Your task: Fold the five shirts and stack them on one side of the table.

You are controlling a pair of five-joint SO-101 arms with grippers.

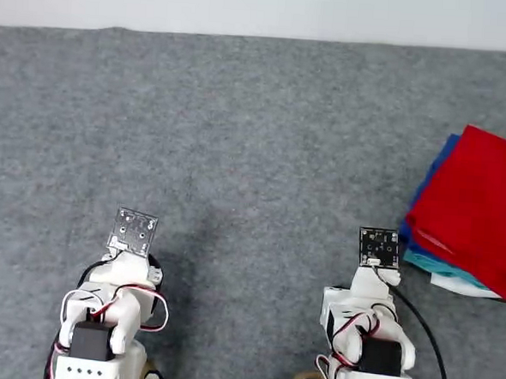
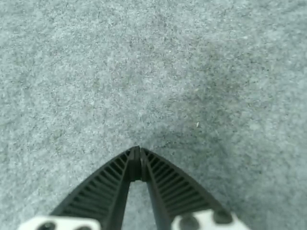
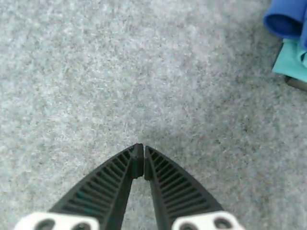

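- High view: grey felt table (image 1: 258,112), with the shirt stack (image 1: 470,216) at its right edge.
- Risk: layers sit offset, so a brush from the near arm would likely slide them.
- Stack: red on top; blue, teal and white edges beneath.
- Pincers closed and empty: left gripper (image 2: 139,160), right gripper (image 3: 140,158).

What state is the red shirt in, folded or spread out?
Folded: the red shirt lies as a compact rectangle on top of the blue shirt and teal shirt.
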